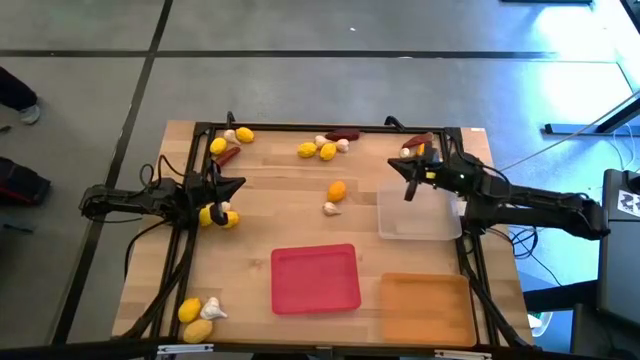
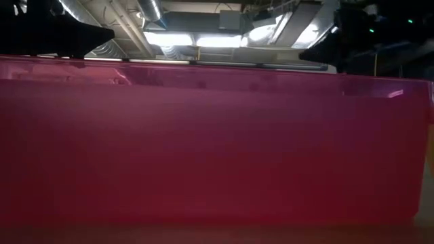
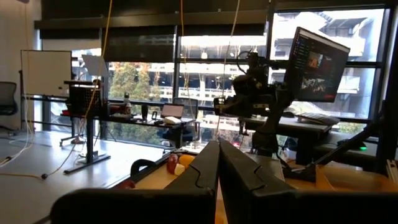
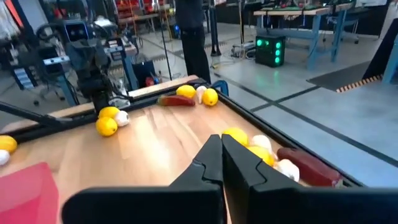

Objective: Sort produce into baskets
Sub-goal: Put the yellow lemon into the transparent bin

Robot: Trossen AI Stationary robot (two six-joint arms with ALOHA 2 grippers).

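High view: my left gripper (image 1: 236, 184) hangs at the table's nine o'clock side, fingers pressed together, holding nothing. A lemon pair with garlic (image 1: 218, 216) lies just beside it toward six o'clock. More produce sits at the far edge: a lemon (image 1: 244, 134) at eleven o'clock, a cluster (image 1: 322, 148) at twelve, a chili (image 1: 344, 134) behind it. A lone orange-coloured fruit and a garlic bulb (image 1: 331, 208) lie mid-table, between my two grippers. My right gripper (image 1: 398, 167) is at two o'clock, also pinched shut and empty, beside the clear tray (image 1: 420, 230). The red tray (image 1: 315, 278) and orange tray (image 1: 425, 305) sit at six and five o'clock; all three trays look empty. Another lemon group (image 1: 197, 318) lies at seven o'clock.

Low view: the red tray's wall (image 2: 217, 142) fills the picture; no produce can be made out.

Left wrist view: my closed fingers (image 3: 205, 168) point across the table toward the right arm (image 3: 255, 87).

Right wrist view: my closed fingers (image 4: 214, 162) point toward the left arm (image 4: 87, 56); lemons and garlic (image 4: 255, 146) lie just ahead with a chili (image 4: 308, 165), its long axis running along the table edge.

Judgement: sorting has not begun. The left gripper is nearer the pair at its six o'clock; either gripper must open before it descends.
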